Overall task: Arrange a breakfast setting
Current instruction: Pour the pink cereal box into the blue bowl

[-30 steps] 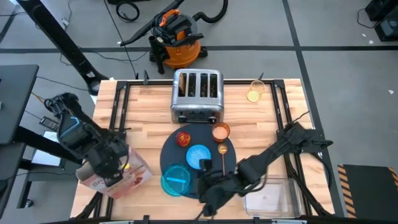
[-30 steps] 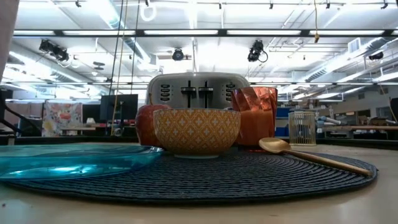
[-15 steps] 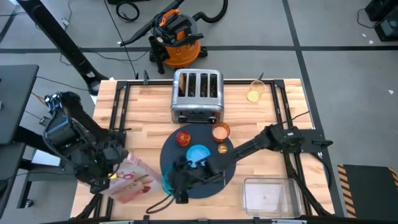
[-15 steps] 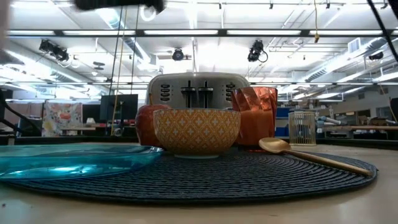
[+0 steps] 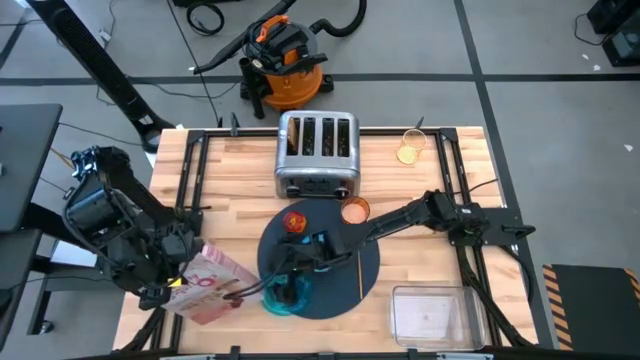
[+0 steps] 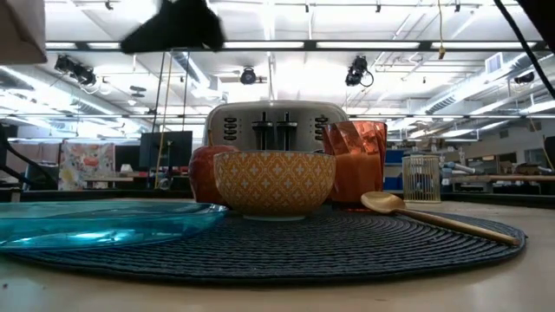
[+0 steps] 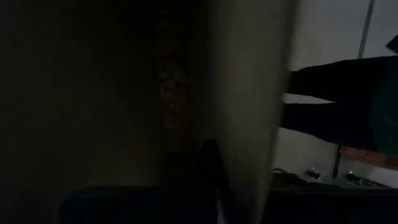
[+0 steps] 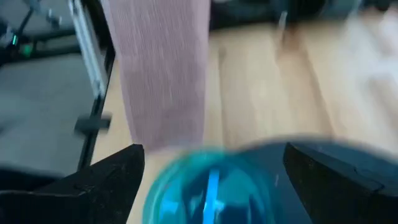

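The round dark mat [image 5: 345, 275] carries the blue plate [image 5: 290, 300], the red apple [image 5: 294, 221] and the copper cup [image 5: 355, 211]. The low view also shows the patterned bowl [image 6: 273, 182] and the gold spoon [image 6: 434, 218] resting on the mat [image 6: 277, 251]. My right gripper [image 5: 285, 278] hangs open high above the plate [image 8: 211, 186], with a finger to either side of the plate in its wrist view. At the table's left, my left gripper [image 5: 165, 285] is shut on the pink-and-white cereal box [image 5: 210, 290]. No toast is in view. My left gripper holds the cereal box by its end nearest the table's left edge [image 5: 180, 285]. The wrist hides the place of contact. The box is lifted and tilted, and its corner [image 6: 17, 26] shows high in the low view. One box panel [image 7: 249, 93] runs along beside a finger [image 7: 211, 168].
The steel toaster [image 5: 318, 155] stands behind the mat. A small glass jar [image 5: 410, 150] is at the far right. A clear tub [image 5: 430, 315] sits at the near right corner. My right arm [image 5: 420, 215] lies across the mat over the bowl.
My right gripper has swung from the near edge toward the table's left and now hangs over the plate. My left gripper has drawn a little toward the left edge, and the cereal box has turned in its hold, its free end swinging toward the mat.
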Controlling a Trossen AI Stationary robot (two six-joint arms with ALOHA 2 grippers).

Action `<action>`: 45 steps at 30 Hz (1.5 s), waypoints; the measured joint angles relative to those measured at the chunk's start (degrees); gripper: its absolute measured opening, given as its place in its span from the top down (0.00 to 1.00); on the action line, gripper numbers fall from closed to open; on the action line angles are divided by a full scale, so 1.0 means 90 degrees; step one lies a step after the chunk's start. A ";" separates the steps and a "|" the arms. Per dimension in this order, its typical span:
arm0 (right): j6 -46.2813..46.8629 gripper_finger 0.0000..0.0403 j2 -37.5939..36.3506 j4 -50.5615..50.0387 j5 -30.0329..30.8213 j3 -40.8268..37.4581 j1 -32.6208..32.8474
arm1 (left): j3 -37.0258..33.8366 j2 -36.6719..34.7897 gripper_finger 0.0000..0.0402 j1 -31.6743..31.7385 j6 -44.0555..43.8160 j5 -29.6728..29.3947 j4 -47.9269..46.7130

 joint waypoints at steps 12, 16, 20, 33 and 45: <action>0.0601 0.07 -0.0684 -0.1494 0.1233 0.0000 0.0828 | 0.0007 -0.0134 1.00 0.0026 0.0266 -0.0449 0.0002; 0.0946 0.07 -0.0599 -0.0755 0.1819 -0.0262 0.1201 | 0.0007 -0.0132 1.00 0.0021 0.0361 -0.0476 0.0059; 0.1493 0.07 -0.0601 0.0207 0.2515 -0.1069 0.1576 | 0.0007 -0.0129 1.00 0.0017 0.0628 -0.0657 0.0268; 0.1664 0.07 -0.0646 0.5255 0.3881 -0.3563 0.1829 | 0.0007 -0.0137 1.00 0.0096 0.0885 -0.1207 0.1253; -0.0546 0.07 -0.0690 0.8212 0.3594 -0.4340 0.1682 | 0.0027 -0.0162 1.00 0.0129 0.0933 -0.1418 0.2362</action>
